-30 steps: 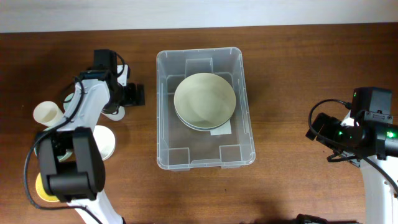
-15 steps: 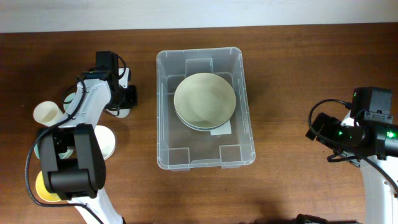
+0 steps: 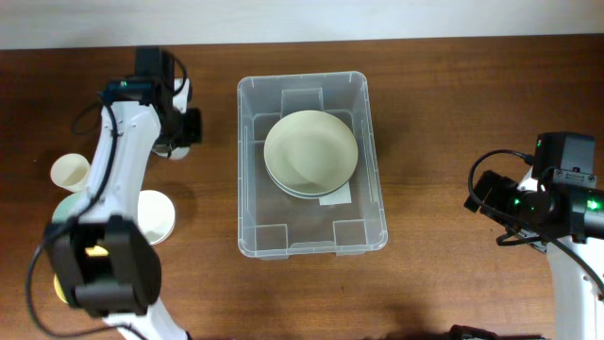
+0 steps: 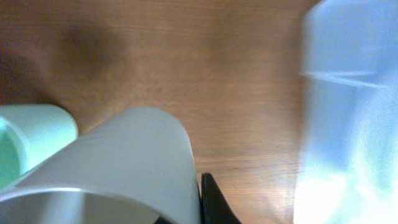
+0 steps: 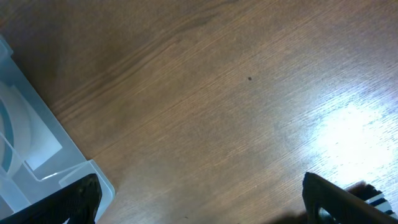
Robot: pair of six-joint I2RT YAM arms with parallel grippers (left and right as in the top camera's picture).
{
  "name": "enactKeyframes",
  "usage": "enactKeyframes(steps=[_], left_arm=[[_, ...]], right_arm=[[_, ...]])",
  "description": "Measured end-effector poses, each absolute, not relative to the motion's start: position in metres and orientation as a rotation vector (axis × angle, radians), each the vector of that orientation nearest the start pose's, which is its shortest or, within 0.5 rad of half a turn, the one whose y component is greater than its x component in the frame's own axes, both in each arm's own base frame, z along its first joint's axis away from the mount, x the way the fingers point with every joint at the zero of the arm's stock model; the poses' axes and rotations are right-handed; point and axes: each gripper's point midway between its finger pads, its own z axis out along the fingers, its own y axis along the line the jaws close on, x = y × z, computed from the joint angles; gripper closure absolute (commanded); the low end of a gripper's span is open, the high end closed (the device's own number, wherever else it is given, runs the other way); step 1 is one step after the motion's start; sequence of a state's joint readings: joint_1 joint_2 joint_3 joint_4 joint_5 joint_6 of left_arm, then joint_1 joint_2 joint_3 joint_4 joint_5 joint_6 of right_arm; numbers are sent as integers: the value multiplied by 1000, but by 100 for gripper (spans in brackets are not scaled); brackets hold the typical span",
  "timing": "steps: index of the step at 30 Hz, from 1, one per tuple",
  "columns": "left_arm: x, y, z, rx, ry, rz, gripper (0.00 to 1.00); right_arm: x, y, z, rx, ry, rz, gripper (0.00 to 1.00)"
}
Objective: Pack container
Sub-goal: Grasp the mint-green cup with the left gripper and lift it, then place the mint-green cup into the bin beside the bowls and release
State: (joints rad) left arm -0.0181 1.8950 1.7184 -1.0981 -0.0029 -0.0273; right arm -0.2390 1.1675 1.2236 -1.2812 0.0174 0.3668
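Overhead, container (image 3: 311, 236) lies long axis near-to-far, left tool (image 3: 181, 140) clamped on white cup (image 4: 124, 155), right tool (image 5: 205, 208) apart.

container (image 3: 302, 225) | clear plastic rectangular tub, rounded corners, rim lip | upright, open-topped, long axis ran 12–6 o'clock | sat mid-surface (image 3: 453, 113) | held stacked pale bowls (image 3: 310, 151) toward 12 o'clock | white label (image 3: 333, 198) at bowls' 5 o'clock
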Motion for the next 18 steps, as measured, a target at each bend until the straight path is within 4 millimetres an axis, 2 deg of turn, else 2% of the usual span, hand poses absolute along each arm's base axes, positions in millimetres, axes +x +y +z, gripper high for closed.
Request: enactKeyframes(steps=[1, 3, 5, 7, 8, 10, 15, 18], left_arm=[[425, -23, 183, 40, 2782, -14, 99], [420, -43, 221, 103, 2705, -29, 99], [403, -83, 268, 230, 2592, -76, 99], [389, -112, 285, 324, 2548, -125, 100], [374, -140, 292, 418, 2527, -177, 100], [353, -177, 289, 553, 2531, -244, 99], [302, -265, 255, 900, 2571, -338, 100], [283, -292, 230, 1028, 2610, -340, 99]], right_arm=[[233, -60, 199, 838, 2666, 7, 1], [233, -60, 199, 838, 2668, 7, 1], [233, -60, 199, 838, 2667, 7, 1], [233, -60, 199, 838, 2667, 7, 1], [233, -60, 199, 838, 2667, 7, 1], [233, -60, 199, 837, 2668, 7, 1], [233, -60, 199, 837, 2668, 7, 1], [233, -60, 199, 837, 2668, 7, 1]])
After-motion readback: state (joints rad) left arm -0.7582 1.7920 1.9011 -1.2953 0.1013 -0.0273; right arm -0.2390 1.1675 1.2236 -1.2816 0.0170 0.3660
